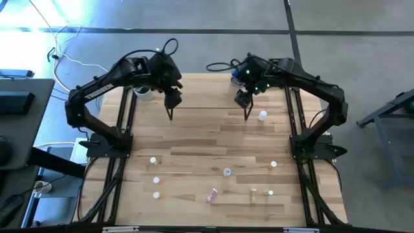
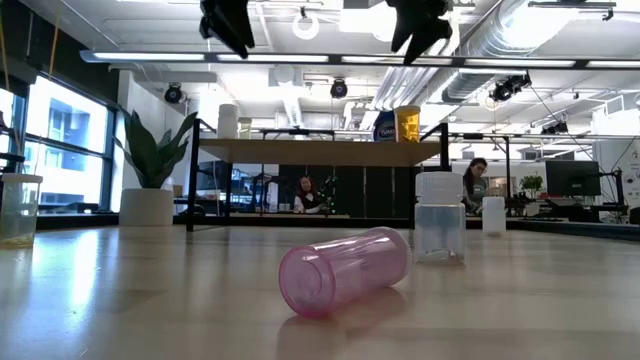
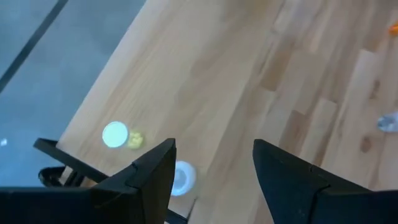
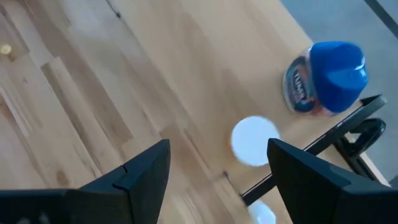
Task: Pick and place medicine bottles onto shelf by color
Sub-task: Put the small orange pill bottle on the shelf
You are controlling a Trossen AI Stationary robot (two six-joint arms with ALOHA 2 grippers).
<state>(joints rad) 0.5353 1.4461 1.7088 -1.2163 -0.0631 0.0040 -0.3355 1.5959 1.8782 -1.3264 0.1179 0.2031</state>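
From where I sit, my left hand [image 1: 171,111] hangs above the far left part of the tabletop [image 1: 194,139], fingers spread with nothing between them. Its wrist view looks down on a white-capped bottle [image 3: 115,134] with a yellow one [image 3: 135,140] touching it, both standing on the shelf [image 2: 320,152]. So I judge one drop-off finished on that side, with the left arm free for the next pick.

In the middle and near part of the tabletop the remaining medicine bottles [image 1: 226,171] are scattered well apart; the pink bottle [image 2: 345,270] lies on its side near the front edge, and a clear white-capped bottle [image 2: 439,218] stands just behind it in the low view.

On the right, my right hand [image 1: 246,109] hovers above the far right part, fingers spread wide and empty. Its wrist view shows the blue bottle [image 4: 324,78] and a white cap [image 4: 255,140] on the shelf board.

Next I would pick one arm, swing it toward the near scatter, and descend over a single bottle. The pink one calls for a grip across its barrel, since it could roll.
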